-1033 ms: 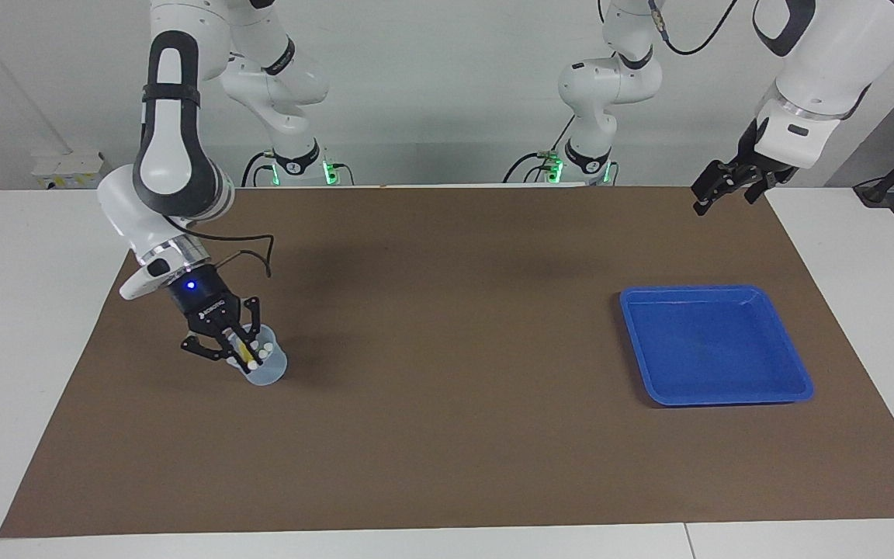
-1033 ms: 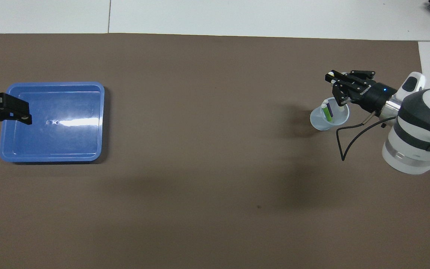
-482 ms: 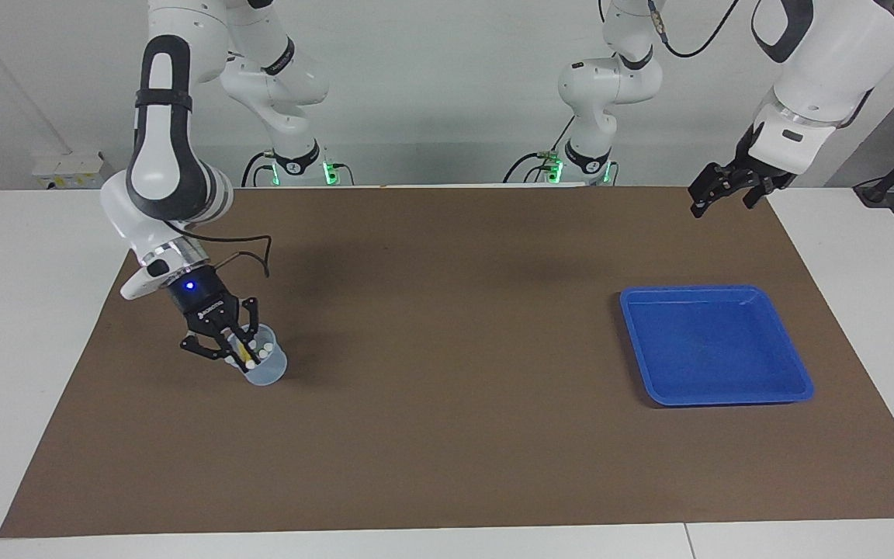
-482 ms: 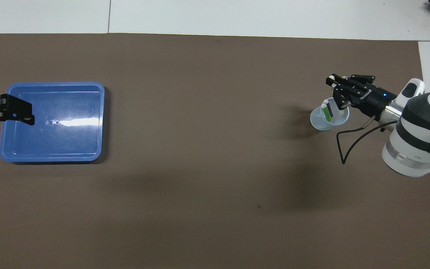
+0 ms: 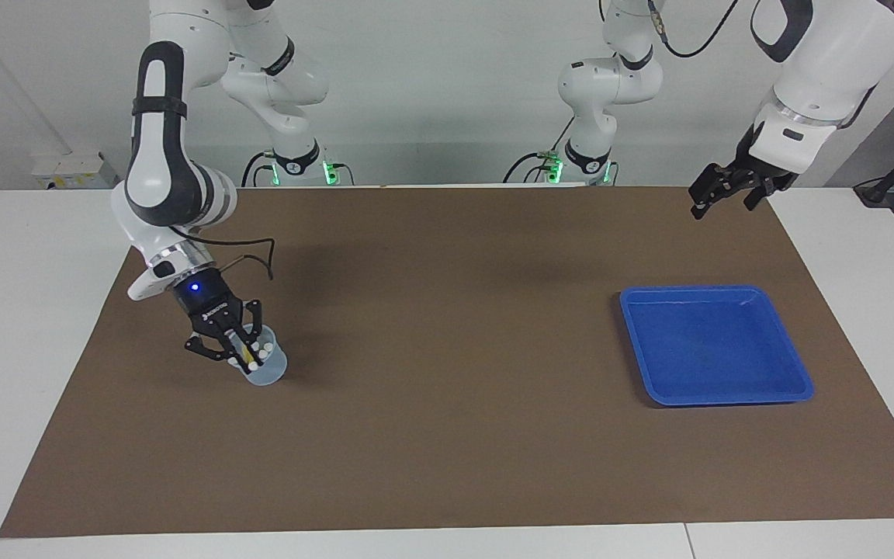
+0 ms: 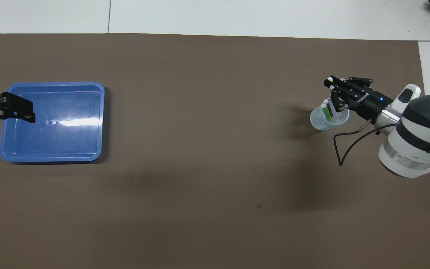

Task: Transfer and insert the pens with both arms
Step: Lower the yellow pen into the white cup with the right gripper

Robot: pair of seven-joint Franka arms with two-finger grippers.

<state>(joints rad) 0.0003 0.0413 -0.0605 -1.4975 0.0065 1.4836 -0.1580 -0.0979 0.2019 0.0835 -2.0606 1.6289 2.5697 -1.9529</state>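
My right gripper [image 5: 239, 348] hangs over the clear plastic cup [image 5: 268, 373], shut on the yellow pen [image 5: 246, 355]. The pen slants down into the cup's mouth, beside the white tips of the others. From above, the green pen [image 6: 325, 111] and the purple pen [image 6: 329, 109] stand in the cup [image 6: 319, 121], with the right gripper [image 6: 335, 91] over its rim. My left gripper [image 5: 717, 193] waits open and holds nothing, up in the air. From above, the left gripper [image 6: 11, 111] is over the blue tray's edge.
The blue tray [image 5: 715, 345] lies on the brown mat [image 5: 447, 435] toward the left arm's end, with nothing in it. A black cable [image 6: 343, 144] loops from the right wrist over the mat beside the cup.
The right arm's wrist has swung slightly while its gripper keeps the yellow pen at the cup. The left gripper has drifted a little over the tray's edge.
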